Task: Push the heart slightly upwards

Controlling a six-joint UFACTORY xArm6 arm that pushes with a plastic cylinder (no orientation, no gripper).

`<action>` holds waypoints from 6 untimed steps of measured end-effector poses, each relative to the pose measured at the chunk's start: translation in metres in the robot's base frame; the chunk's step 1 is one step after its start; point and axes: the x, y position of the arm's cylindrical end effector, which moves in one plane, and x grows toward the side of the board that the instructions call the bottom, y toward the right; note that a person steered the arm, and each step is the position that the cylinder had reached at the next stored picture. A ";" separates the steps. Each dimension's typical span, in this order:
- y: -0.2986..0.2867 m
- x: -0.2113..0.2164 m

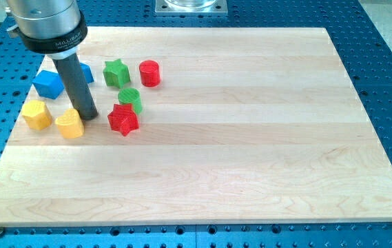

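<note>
Eight blocks near the surface [251, 138] left edge, two yellow, one a heart [69, 125] and one a faceted block [37, 115], two green, a star [116, 72] and a cylinder [130, 99], two red, a star [122, 119] and a cylinder [149, 72], one blue block [48, 84] showing in full, with a further blue piece [86, 72] partly hidden behind the rod [75, 86]

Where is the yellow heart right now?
The yellow heart sits near the view's left edge of the wooden board, beside the other yellow block, with my tip just at its upper right.
</note>
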 end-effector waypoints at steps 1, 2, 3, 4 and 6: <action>-0.011 0.009; -0.009 0.018; -0.003 0.023; 0.016 0.063; -0.043 0.092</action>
